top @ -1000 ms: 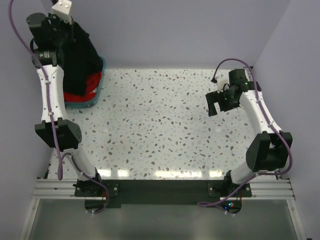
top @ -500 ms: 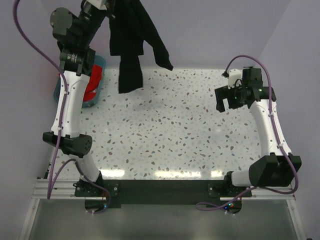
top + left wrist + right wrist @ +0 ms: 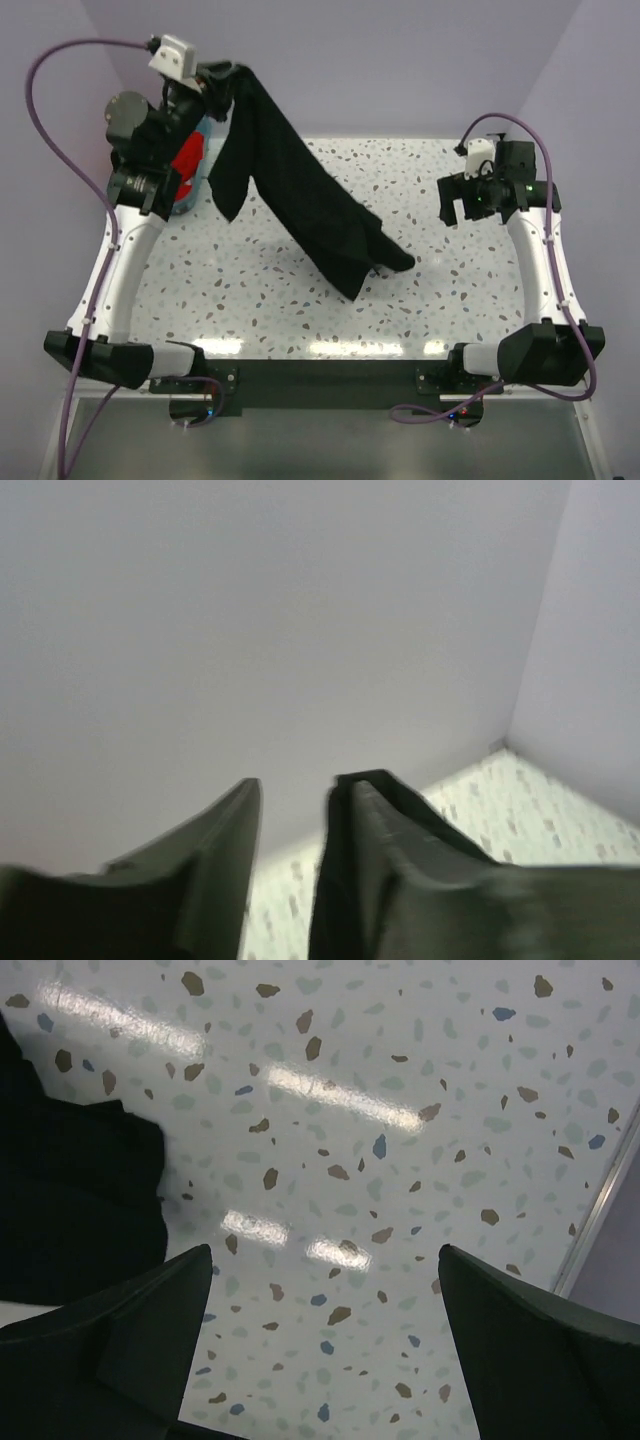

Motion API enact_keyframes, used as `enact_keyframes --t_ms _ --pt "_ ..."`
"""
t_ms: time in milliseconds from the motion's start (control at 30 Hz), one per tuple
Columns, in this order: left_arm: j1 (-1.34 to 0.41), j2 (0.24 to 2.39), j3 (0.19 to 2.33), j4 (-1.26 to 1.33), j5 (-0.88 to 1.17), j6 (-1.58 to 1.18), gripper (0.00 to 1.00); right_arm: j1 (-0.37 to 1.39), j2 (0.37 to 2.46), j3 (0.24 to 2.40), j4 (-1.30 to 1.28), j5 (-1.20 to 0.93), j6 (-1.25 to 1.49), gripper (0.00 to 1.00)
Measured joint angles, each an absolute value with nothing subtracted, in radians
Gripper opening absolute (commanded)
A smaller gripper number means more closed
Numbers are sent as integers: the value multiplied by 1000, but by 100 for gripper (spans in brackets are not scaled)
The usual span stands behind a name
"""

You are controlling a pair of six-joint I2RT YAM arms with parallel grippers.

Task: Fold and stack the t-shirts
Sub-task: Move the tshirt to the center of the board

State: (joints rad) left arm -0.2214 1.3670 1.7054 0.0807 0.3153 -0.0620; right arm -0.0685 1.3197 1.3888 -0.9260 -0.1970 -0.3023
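- The left gripper (image 3: 225,85) is opening, letting go of an edge of the black t-shirt (image 3: 300,190), high up. The cloth drapes diagonally, and its low end seems to reach the table (image 3: 480,320).
- It's soft, floppy and light, so it is probably best pinched at the shoulders or hem corners.
- The right gripper (image 3: 452,205) hovers with fingers spread wide, holding nothing.
- The teal basket (image 3: 202,172), far left, holds the bunched red t-shirts (image 3: 187,158).
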Motion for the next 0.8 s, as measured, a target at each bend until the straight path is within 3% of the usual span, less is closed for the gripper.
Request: enact_keyframes --t_ms 33,67,233,433,533,600,800 --pt "-202 1328 1604 58 315 -88 68 -68 1320 1389 -931 -202 -311 99" --pt "-167 1289 1493 43 315 -121 99 -68 1320 1389 -939 -211 -322 99" --pt "99 1297 1212 -163 322 -141 100 -68 1349 1388 -1028 -287 -402 99" --pt "188 1378 1250 -425 493 131 100 -13 1419 1323 -1103 -328 -449 98" --pt "150 1395 1284 -571 611 355 95 79 1434 1258 -1102 -315 -445 91" --pt "88 1395 1274 -656 641 488 92 116 1456 1234 -1102 -313 -434 80" --pt "-265 1319 1039 -675 689 707 81 112 1602 1222 -1072 -297 -382 68"
